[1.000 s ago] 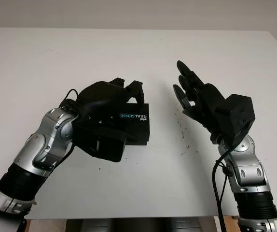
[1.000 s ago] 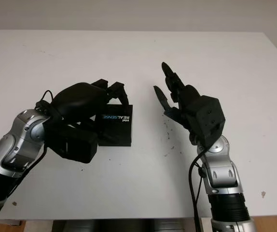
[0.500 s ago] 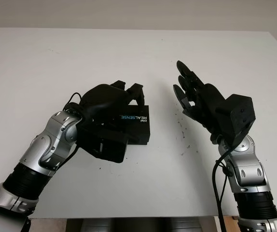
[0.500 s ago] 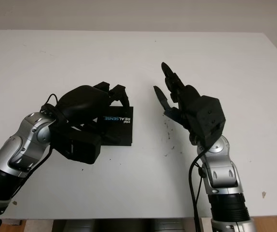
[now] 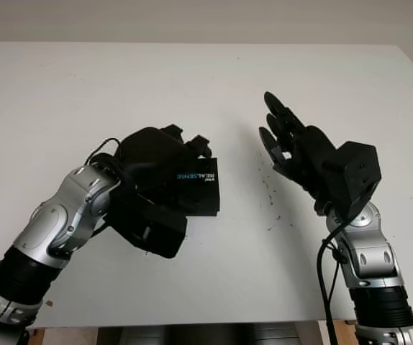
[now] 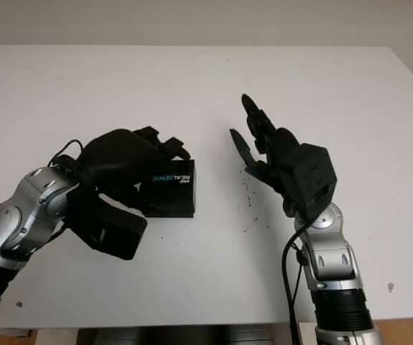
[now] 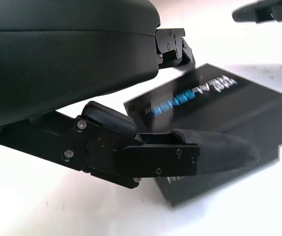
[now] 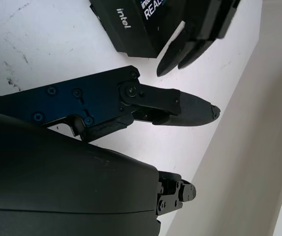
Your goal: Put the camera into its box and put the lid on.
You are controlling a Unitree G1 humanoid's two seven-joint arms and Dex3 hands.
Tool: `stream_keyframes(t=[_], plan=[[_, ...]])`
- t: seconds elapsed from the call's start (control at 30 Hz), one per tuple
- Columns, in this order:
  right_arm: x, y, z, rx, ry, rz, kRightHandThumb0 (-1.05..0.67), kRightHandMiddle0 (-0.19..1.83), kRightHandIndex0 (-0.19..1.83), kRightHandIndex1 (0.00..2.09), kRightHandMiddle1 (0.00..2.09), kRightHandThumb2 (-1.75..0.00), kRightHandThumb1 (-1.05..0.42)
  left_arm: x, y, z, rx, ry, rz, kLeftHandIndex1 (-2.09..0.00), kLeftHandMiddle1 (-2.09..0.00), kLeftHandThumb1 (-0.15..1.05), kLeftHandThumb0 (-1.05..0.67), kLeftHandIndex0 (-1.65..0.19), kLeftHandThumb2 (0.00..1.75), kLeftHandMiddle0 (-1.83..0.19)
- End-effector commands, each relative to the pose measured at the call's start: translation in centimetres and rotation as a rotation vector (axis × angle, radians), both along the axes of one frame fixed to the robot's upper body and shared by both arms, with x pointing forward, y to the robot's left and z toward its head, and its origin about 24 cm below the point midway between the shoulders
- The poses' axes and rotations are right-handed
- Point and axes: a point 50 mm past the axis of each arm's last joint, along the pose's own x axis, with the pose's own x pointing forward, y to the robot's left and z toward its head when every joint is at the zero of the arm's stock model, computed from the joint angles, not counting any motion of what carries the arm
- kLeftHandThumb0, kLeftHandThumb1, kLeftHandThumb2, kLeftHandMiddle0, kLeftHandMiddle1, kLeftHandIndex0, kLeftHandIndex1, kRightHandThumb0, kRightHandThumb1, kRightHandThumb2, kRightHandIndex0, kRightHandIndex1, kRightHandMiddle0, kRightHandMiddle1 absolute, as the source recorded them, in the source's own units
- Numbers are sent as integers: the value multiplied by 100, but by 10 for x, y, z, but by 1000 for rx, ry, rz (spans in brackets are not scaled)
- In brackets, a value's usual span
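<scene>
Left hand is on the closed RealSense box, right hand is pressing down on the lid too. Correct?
Not quite. The right hand is open and held up beside the box, apart from it, as the left eye view shows. The left hand is on the closed box.

White tabletop [image 5: 192, 79] carries everything — plain, matte, w/ a few dark specks [image 5: 270, 192] right of centre. One item sits directly on it: a closed black box [image 5: 196, 188], "REALSENSE" printed on the lid, approx. mid-table, slightly left. Far edge meets a pale wall; near edge runs along the bottom.
</scene>
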Motion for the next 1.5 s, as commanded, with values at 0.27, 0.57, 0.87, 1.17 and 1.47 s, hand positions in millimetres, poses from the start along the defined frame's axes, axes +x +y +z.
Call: stream_keyframes(t=[0.27,0.57,0.87,1.17,1.47], plan=[[-2,-1,3,4,-13,2,-66,1,0,5,5,-54,-105,-10,5,-17,-4,44,14,0,0,105,-93,19,55,19],[-2,0,2,4,-18,2,-65,1,1,5,5,-55,-105,-14,4,-30,-155,67,26,0,0,105,-90,19,52,19],[-1,0,3,12,-25,-3,-67,2,1,5,6,-54,-105,-11,19,-26,-460,78,76,0,0,105,-91,19,70,19],[1,1,7,22,-33,-16,-69,0,0,5,5,-55,-105,-7,52,-8,-1127,31,30,0,0,105,-81,19,61,19],[4,4,8,87,-70,-28,-68,-2,-2,4,4,-55,-105,11,79,-13,-1620,76,64,0,0,105,-83,19,65,19]])
